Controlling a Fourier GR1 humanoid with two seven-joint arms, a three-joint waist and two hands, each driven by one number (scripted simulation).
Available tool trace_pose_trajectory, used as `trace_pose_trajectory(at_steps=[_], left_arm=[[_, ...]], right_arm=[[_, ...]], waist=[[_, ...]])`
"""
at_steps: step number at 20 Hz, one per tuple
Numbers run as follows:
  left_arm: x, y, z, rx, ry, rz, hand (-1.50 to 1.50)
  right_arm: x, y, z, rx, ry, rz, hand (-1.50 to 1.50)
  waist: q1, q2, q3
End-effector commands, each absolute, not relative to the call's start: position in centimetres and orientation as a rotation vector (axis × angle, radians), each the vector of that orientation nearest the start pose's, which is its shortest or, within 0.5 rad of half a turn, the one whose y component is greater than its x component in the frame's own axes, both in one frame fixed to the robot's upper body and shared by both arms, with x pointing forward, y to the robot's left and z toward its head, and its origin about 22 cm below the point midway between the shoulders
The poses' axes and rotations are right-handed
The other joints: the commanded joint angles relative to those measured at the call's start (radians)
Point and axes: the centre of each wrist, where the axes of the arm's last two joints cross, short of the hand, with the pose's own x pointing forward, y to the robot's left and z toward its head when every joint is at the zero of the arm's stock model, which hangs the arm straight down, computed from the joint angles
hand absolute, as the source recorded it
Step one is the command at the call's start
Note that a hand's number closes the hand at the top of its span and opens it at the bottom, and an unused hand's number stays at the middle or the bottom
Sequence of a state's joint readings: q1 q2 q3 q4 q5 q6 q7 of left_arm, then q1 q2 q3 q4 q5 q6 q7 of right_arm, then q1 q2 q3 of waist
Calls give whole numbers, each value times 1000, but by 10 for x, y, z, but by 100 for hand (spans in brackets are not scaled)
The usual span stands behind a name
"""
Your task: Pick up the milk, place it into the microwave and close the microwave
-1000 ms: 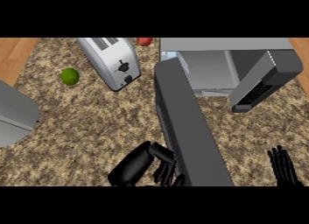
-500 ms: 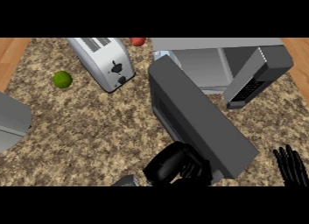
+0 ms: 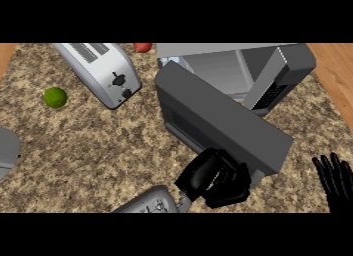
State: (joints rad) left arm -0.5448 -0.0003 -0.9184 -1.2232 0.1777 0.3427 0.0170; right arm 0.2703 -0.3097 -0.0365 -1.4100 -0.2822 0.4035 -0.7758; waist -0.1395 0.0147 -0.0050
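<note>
Now 1 microwave (image 3: 282, 75), door (image 3: 216, 120) ajar, left hand (image 3: 212, 177) fingers curled at it; right hand (image 3: 340, 182) fingers straight, holding nothing.

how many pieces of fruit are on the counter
2: a green lime lies at the left, beside the toaster; a red fruit shows partly at the top edge, between the toaster and the microwave. Others may be hidden behind the microwave door.

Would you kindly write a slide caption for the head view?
Left hand against the microwave door, swinging it shut; right hand rests open.
</note>
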Motion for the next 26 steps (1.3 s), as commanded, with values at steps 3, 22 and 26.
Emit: trace_pose_trajectory(at_steps=[3, 22, 26], left_arm=[[262, 0, 17, -355, -1623, -611, -150], [342, 8, 58, -229, -1746, -249, 150], [356, 11, 63, -206, -1757, -218, 150]], right_arm=[[162, -334, -37, 389, -2013, 95, -150], [167, -331, 11, 555, -2004, 166, -150], [161, -333, 15, 572, -1989, 171, -150]], waist=[[-65, 17, -1], [-179, 59, -1], [-206, 61, 1]])
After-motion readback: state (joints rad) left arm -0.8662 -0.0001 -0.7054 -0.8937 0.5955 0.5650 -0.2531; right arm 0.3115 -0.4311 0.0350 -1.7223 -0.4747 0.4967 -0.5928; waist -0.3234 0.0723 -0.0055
